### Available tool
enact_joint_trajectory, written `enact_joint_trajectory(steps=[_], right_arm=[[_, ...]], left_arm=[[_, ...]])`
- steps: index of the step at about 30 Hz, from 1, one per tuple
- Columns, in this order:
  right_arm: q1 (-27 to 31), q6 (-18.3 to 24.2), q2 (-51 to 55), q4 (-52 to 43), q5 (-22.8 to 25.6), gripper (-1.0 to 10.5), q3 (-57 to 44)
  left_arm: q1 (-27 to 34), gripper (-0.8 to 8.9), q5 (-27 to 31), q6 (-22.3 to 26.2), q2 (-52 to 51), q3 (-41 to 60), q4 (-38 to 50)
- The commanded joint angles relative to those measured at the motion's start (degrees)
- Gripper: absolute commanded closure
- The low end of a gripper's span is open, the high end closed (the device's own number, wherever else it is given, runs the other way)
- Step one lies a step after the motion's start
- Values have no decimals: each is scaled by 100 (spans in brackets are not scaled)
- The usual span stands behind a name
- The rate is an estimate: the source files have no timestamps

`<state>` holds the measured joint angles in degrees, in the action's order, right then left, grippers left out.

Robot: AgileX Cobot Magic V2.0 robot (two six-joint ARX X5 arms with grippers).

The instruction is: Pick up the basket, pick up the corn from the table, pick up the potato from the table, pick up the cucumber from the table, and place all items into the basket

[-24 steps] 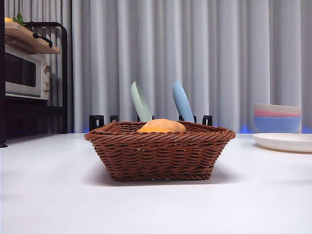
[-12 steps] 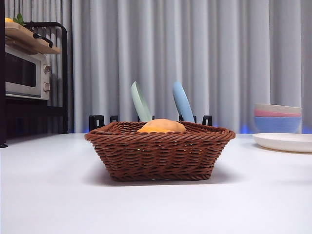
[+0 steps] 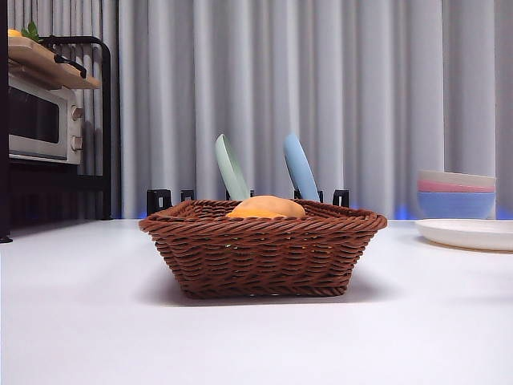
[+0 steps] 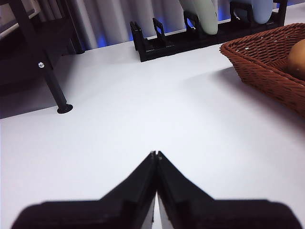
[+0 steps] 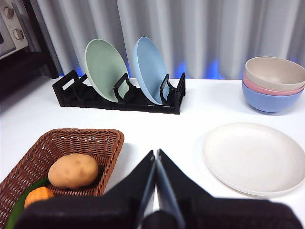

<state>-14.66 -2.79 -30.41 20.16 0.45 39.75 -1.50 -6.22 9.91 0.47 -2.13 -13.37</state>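
The brown wicker basket [image 3: 261, 250] stands on the white table [image 3: 80, 321] in the middle of the front view. It also shows in the right wrist view [image 5: 66, 148] and the left wrist view [image 4: 267, 62]. Inside it lie the tan potato [image 5: 73, 170], the orange corn [image 5: 38, 195] and the dark-green cucumber [image 5: 21, 205]. In the front view the potato's top [image 3: 266, 208] rises above the rim. My left gripper [image 4: 156, 155] is shut and empty over bare table to the basket's left. My right gripper [image 5: 155, 153] is shut and empty, above the table to the basket's right.
A black dish rack [image 5: 119, 98] with a pale green plate [image 5: 102, 67] and a blue plate [image 5: 150, 69] stands behind the basket. A white plate [image 5: 252, 157] and stacked bowls [image 5: 274, 83] are at the right. A shelf with a microwave [image 3: 40, 120] stands at the back left.
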Motion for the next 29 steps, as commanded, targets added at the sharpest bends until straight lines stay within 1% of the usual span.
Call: enact_joint_trajectory(steps=[1, 11, 13, 15, 16, 18, 19, 22, 23, 26, 29], right_arm=[[-9, -57, 4, -15, -4, 946, 0], [-9, -11, 4, -24, -2, 946, 0], [-2, 450, 68, -17, 20, 946, -4], [26, 706, 267, -46, 234, 946, -127], [83, 787, 428, -129, 313, 946, -269], [323, 844, 785, -492, 247, 946, -710], [485, 831, 1010, -732, 162, 946, -1016], [938, 813, 1624, -1241, -313, 946, -1888], [1073, 820, 1812, -1335, -365, 946, -2157], [1366, 817, 2197, -1556, -354, 946, -2802], [1486, 798, 2479, -1558, -350, 946, -3272]], left_arm=[[17, 816, -2, 42, -15, 68, -24], [17, 816, -2, 39, -13, 68, -24], [20, 816, -4, 42, -13, 68, -24], [17, 816, -4, 42, -15, 68, -28], [17, 816, -2, 42, -15, 68, -28], [17, 816, -2, 39, -13, 68, -28], [17, 816, -2, 42, -13, 68, -28], [17, 816, -2, 39, -13, 68, -28], [17, 816, -2, 42, -13, 68, -28], [17, 816, -2, 42, -13, 68, -28], [17, 816, -2, 42, -13, 68, -28]])
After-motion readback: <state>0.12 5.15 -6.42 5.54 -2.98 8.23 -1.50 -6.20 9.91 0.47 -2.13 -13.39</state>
